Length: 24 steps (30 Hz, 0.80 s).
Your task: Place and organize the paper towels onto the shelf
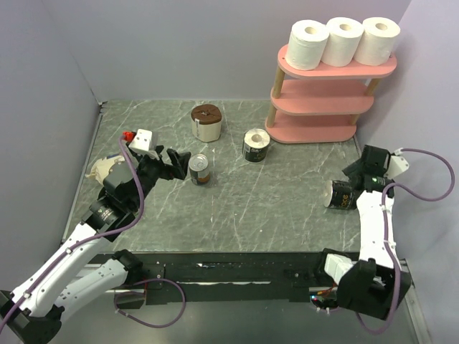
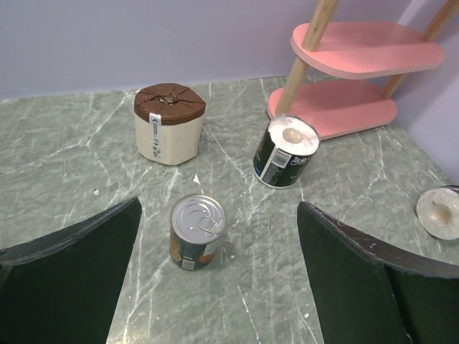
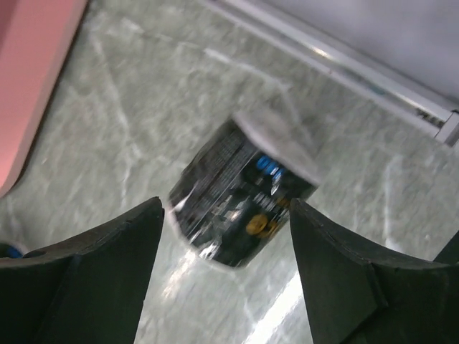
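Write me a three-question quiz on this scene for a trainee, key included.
1. How many paper towels stand on the top board of the shelf?
2. True or false: the left gripper is shut on the metal can.
3. The black-printed roll by the right gripper is: A) upright, B) lying on its side, C) on the shelf's bottom board.
Key: 1) three; 2) false, its jaws stand open and the can is free; 3) B.

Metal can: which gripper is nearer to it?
Left. The left gripper hovers open high above the table, short of the metal can; the right gripper is far across the table, by a black-printed roll.
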Available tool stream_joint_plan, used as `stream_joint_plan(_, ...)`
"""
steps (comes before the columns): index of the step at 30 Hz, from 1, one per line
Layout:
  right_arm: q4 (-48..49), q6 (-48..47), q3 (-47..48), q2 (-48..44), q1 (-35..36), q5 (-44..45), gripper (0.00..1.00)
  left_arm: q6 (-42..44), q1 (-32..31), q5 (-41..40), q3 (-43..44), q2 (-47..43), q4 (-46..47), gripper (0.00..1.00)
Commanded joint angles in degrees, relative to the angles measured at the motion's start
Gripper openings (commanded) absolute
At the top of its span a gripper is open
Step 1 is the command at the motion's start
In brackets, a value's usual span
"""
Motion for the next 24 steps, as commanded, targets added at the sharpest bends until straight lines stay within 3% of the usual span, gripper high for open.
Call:
stream_joint_plan(1,9.6,-7.4,-2.9,1.5,-6.5,-10.7,0.79,-1.1,-0.1,2.3,0.9,0.3,1.3,0.96)
stream_joint_plan(8,11.8,-12.1,-3.7,7.0,-12.5,-19.8,0.91,-0.9,-0.2,1.5,0.5,0.7,1.3,0.96)
stream_joint_plan(13,15.0,-13.5,-6.0,9.5,-15.3,-28.3,0.93,-0.7,-0.2,1.0,0.3,1.3,1.3,0.96)
stream_joint_plan(20,21.6,-12.4,-10.7,8.3,-13.6,-43.7,0.85,-0.5,-0.2,0.7,0.7,2.2,1.3,0.96)
stream_joint_plan(24,22.1,-11.2,-11.9,8.2,-7.3,-43.1,0.85,-0.4,-0.2,0.4,0.8,1.6,1.3,0.96)
